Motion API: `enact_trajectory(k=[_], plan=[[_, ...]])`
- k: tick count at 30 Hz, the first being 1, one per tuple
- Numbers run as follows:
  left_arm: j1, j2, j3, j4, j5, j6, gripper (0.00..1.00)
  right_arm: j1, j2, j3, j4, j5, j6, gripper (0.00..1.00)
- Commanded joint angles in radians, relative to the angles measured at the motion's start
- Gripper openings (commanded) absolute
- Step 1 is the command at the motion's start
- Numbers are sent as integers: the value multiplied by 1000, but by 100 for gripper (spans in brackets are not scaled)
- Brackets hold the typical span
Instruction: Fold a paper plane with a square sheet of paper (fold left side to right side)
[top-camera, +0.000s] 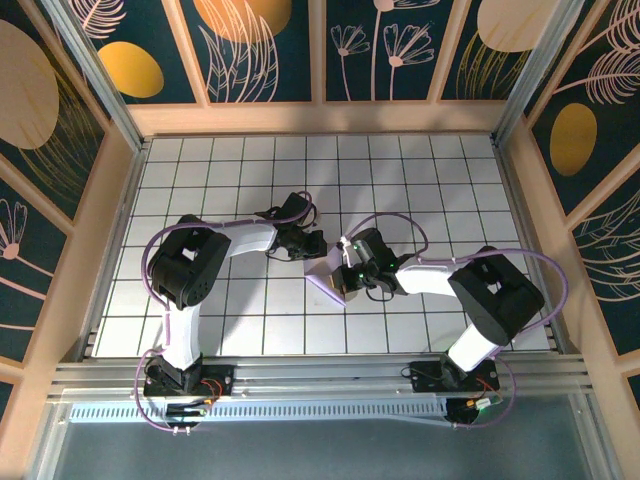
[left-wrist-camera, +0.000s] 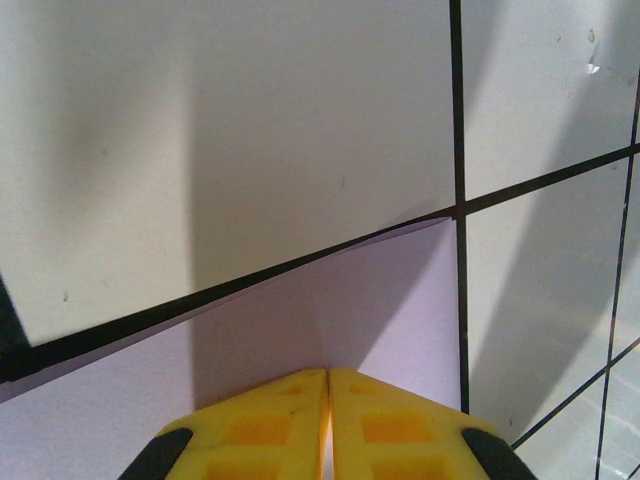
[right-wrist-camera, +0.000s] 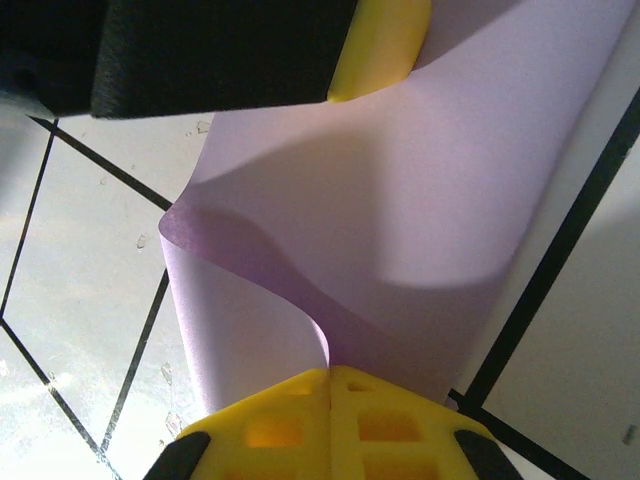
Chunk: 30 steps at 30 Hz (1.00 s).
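On the left, the left end effector (left-wrist-camera: 328, 385) had its jaws drawn together to a hairline slit. Its tips were down on the square sheet of paper (left-wrist-camera: 380, 300), just near of a far corner that lay flat on the white gridded surface (left-wrist-camera: 250, 120). Whether it pinched a layer or merely pressed the sheet down could not be told.

The sheet sat mid-surface between the two arms, part of it flat and part lifted.

On the right, the right end effector (right-wrist-camera: 330, 395) was closed tight on an edge of the sheet. The paper rose from between its jaws in a loose, rounded curl that bellied toward the other arm's yellow finger.

The sheet looked very light, thin and limp: it sagged into a soft bend rather than standing stiff, and light showed through its raised edge. It would likely slide on the smooth tiles unless pinned, and would crumple or tear under a hard tug. The best hold seemed to be a shallow pinch right at an edge or corner, with the opposite part pressed flat while the free edge was carried across.
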Motion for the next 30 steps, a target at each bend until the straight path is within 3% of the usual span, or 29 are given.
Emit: enact_trajectory(k=[1, 9, 30], plan=[[-10, 41, -15, -55, -31, 18, 11, -9, 7, 9, -13, 9, -7, 0], [-12, 43, -15, -55, -31, 20, 11, -6, -26, -16, -19, -43, -20, 0], [-11, 45, -19, -58, -32, 20, 11, 2, -21, 3, -21, 8, -9, 0]])
